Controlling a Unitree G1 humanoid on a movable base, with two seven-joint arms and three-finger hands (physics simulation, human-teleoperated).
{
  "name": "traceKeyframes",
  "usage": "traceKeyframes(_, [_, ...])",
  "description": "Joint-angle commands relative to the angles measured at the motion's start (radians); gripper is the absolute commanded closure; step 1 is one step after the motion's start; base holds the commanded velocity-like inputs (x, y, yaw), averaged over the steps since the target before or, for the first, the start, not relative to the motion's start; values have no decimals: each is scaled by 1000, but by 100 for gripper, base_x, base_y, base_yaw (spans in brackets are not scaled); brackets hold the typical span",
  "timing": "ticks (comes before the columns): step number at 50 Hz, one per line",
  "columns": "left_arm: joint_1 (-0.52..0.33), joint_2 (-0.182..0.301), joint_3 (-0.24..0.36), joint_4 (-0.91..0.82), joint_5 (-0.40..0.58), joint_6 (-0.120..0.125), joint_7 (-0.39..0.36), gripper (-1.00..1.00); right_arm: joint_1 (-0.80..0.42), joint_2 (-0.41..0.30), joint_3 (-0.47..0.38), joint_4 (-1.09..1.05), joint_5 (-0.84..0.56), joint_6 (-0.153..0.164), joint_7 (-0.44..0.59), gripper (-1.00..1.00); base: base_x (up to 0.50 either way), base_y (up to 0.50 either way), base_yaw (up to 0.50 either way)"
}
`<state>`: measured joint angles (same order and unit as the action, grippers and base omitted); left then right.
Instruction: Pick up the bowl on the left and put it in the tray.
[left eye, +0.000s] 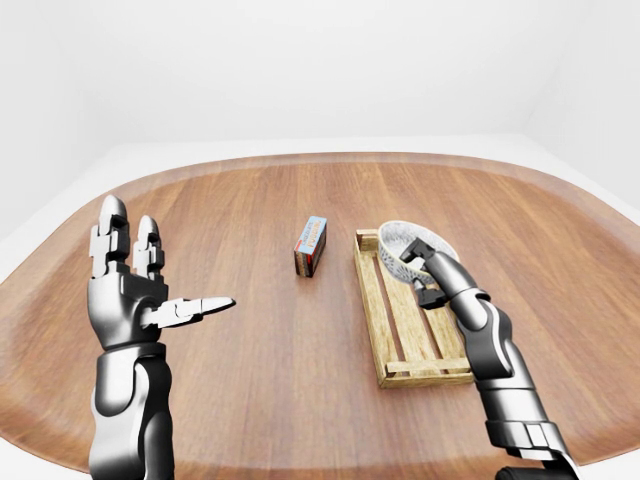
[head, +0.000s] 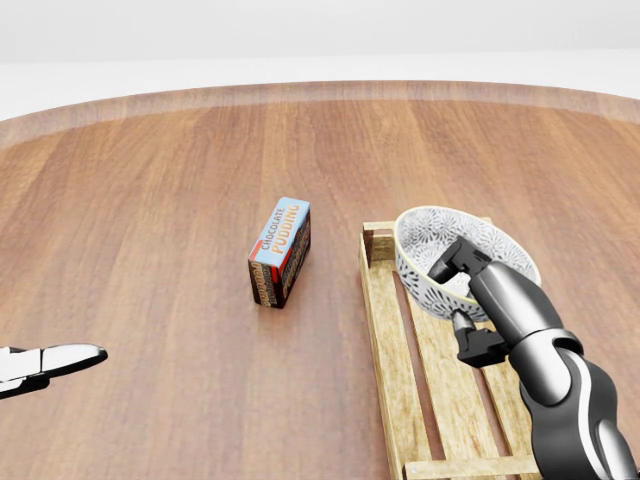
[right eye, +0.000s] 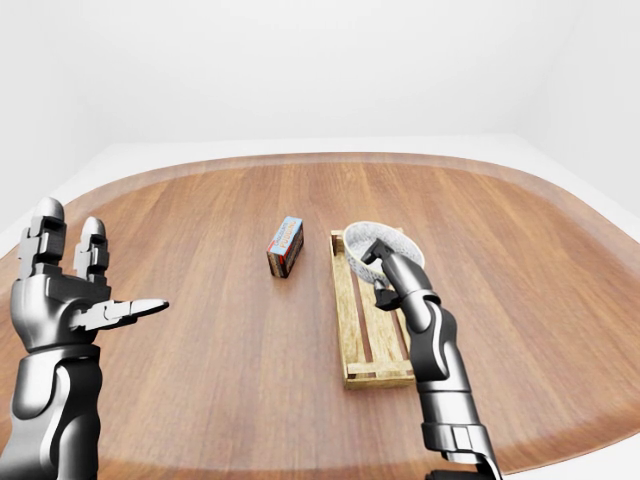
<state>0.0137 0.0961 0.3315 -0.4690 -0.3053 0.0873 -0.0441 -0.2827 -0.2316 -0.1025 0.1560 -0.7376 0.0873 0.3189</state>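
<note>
Bowl (head: 430, 232) tilts over tray (head: 385, 330), part of its rim hidden by gripping right hand (head: 490, 290); left hand (left eye: 125, 295) spread open.

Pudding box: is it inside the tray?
No, the pudding box stands on the table, left of the tray in the head view.

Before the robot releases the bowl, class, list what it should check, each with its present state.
1. Grip: right hand closed on the rim of the bowl: ok.
2. Place: bowl over the top end of the tray in the head view: ok.
3. Contact: bowl resting on the tray: cannot tell.
4. Clearance: pudding box apart from the tray, on its left: ok.
5. Other arm: left hand open, away from the tray: ok.
</note>
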Motion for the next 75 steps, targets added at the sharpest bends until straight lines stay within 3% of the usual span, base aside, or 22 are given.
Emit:
traceKeyframes(1, [-3,2,0,7,-1,0,-1,-100,-37,-4,12,94,-61,0,-67,100,0,0,0])
traceKeyframes(14, [-3,1,-7,9,1,0,2,-100,-52,-10,23,132,-124,0,-97,100,0,0,0])
traceKeyframes(55, [3,0,0,-3,-4,0,-2,-100,-150,-3,66,510,-100,0,-285,100,0,0,0])
traceKeyframes(75, [5,-2,1,-11,-7,0,-2,-100,-192,5,90,628,-83,0,-330,100,0,0,0])
